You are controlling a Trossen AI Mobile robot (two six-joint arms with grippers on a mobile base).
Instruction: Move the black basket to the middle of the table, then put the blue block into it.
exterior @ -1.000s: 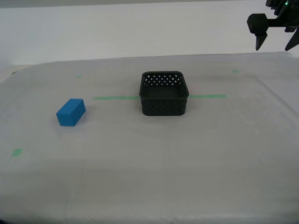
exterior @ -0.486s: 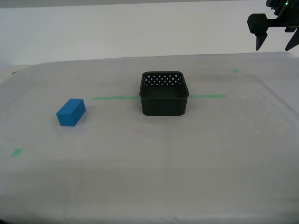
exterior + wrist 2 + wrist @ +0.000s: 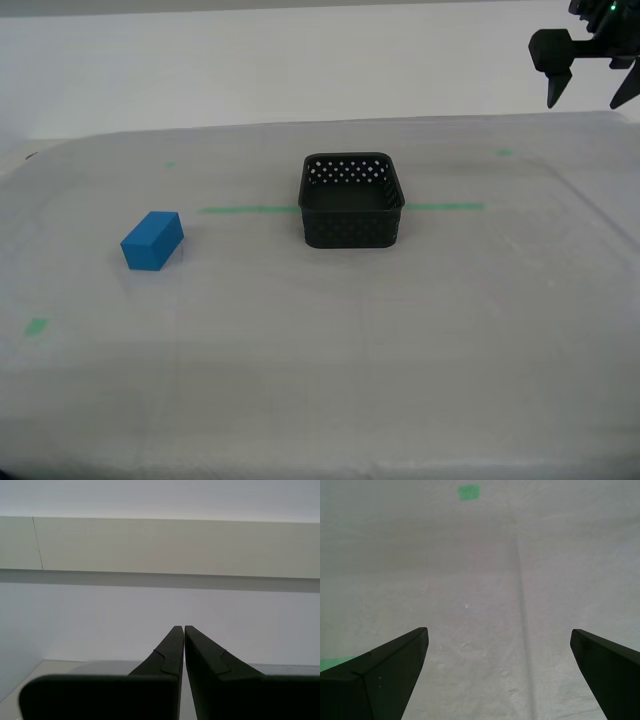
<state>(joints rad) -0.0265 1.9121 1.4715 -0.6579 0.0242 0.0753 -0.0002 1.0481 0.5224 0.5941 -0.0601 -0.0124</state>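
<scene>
Near the middle of the tabletop point(image 3: 330, 340) stands the black basket point(image 3: 352, 200), upright across a green tape line point(image 3: 240, 209), with the blue block point(image 3: 152, 241) lying well apart toward the exterior view's left. My first hand point(image 3: 497, 672) is spread wide and empty over bare cloth near a green tape square point(image 3: 469, 491). My second hand point(image 3: 180, 630) faces a pale wall point(image 3: 160, 545), fingertips pressed together on nothing.

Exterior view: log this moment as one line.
black basket: mid-table, empty | blue block: on table, apart | first gripper: open | second gripper: shut
</scene>
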